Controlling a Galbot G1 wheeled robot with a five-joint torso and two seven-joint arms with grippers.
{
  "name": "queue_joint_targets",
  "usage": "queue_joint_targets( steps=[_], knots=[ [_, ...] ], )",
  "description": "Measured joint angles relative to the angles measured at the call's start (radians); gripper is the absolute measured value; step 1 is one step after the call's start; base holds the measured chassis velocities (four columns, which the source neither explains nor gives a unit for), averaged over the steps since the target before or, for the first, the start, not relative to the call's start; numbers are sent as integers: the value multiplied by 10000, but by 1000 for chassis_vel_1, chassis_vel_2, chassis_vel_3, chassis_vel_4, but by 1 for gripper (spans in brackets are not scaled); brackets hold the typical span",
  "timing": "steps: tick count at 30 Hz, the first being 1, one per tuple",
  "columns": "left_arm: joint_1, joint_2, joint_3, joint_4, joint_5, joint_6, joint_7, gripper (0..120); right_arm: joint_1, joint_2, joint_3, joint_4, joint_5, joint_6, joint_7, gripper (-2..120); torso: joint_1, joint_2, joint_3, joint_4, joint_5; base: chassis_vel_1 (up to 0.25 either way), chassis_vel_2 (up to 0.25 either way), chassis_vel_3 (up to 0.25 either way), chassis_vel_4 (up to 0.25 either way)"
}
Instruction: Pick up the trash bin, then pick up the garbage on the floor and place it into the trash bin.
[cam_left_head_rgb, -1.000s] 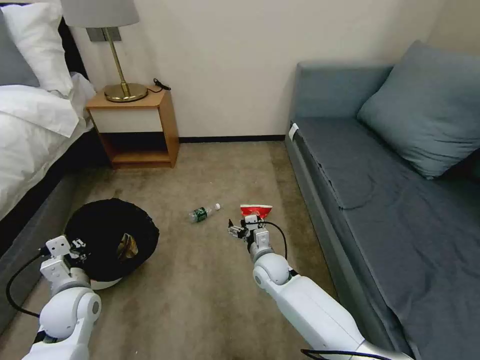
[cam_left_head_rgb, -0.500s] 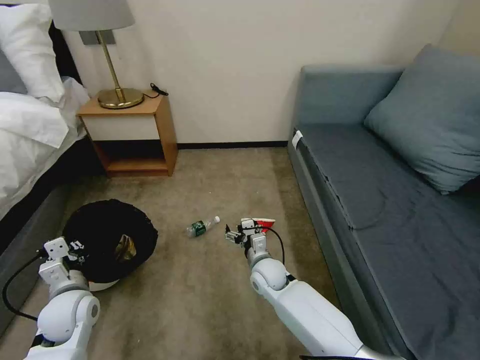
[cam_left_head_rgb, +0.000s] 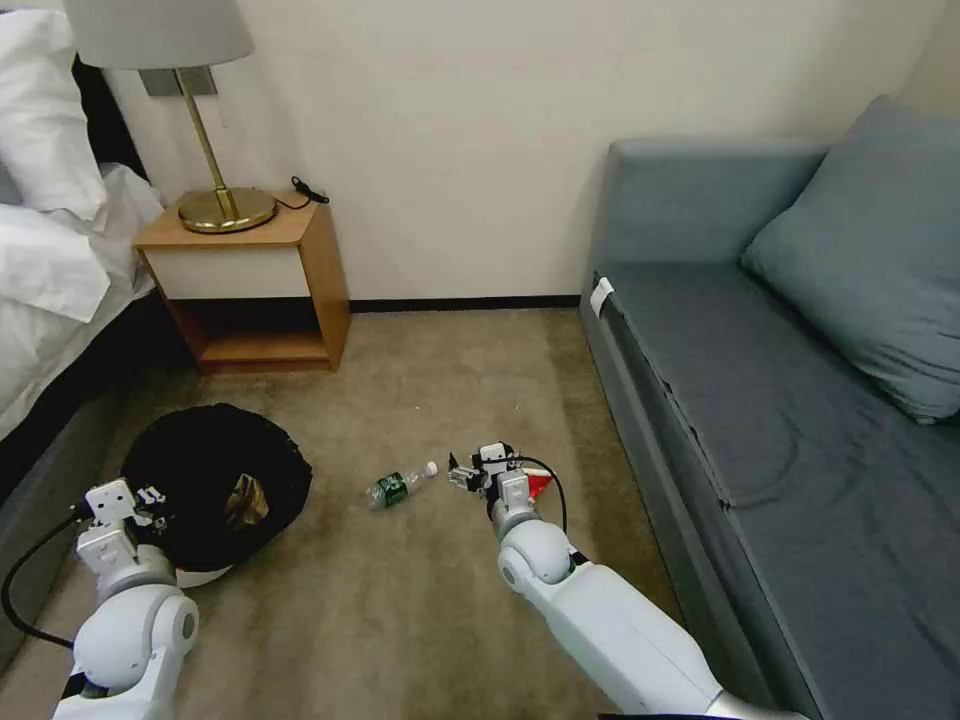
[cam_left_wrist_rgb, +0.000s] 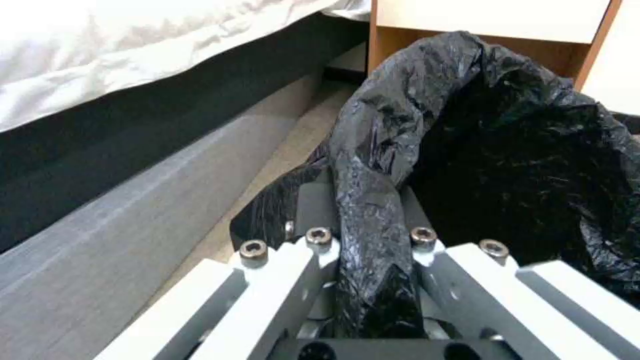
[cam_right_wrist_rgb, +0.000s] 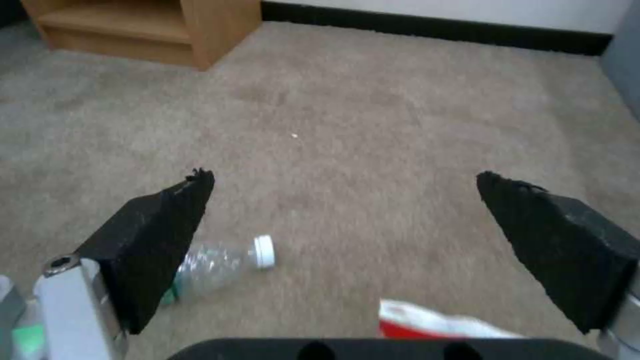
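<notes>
Now my view has moved slightly forward and the right gripper (cam_left_head_rgb: 462, 476) has crept closer to the red-and-white carton (cam_left_head_rgb: 538, 486), which has slid from just beyond the wrist to partly under it. Its fingers (cam_right_wrist_rgb: 167, 220) are spread wide, released, hanging low over the carpet (cam_left_head_rgb: 420, 380) with nothing between them. I judge I am lined up for a pick, though the carton (cam_right_wrist_rgb: 433, 322) sits at the near edge of the wrist view, so I may be overshooting it. The clear bottle (cam_left_head_rgb: 398, 486) lies just left of that gripper, cap pointing far-right.

The left gripper (cam_left_wrist_rgb: 363, 240) is clenched on the black bag rim of the trash bin (cam_left_head_rgb: 205, 480), which sits near left beside the bed (cam_left_head_rgb: 40, 290); a dark-and-gold wrapper (cam_left_head_rgb: 246, 498) is already inside.

Beige carpet runs back to a wooden nightstand (cam_left_head_rgb: 245, 280) with a brass lamp (cam_left_head_rgb: 210, 200); a grey sofa (cam_left_head_rgb: 780, 400) fills the right.
</notes>
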Motion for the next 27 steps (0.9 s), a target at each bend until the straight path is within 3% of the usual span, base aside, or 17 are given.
queue_joint_targets(
  steps=[14, 21, 24, 27],
  knots=[
    [32, -21, 30, -1, 30, -23, 44, 4, 28, -37, -335, -193, -262, 245, -349, 100, 0, 0, 0, 0, 0, -147, 148, 157, -161],
    [67, -24, 92, -17, 421, -73, 223, 4, 876, -362, -1407, -422, -181, 250, -1011, 100, 1, 0, 2, -4, -1, -112, 108, 100, -125],
    [66, 10, 108, 17, 635, -120, 283, 4, 1331, -411, -1963, -652, -40, 314, -1483, 100, 0, 0, 1, -2, 0, 0, 0, 0, 0],
    [51, 124, 129, 48, 849, -126, 327, 4, 2344, -431, -3197, -1409, 13, 600, -2887, 100, -1, 0, 0, 2, 0, 0, 0, 0, 0]
  ],
)
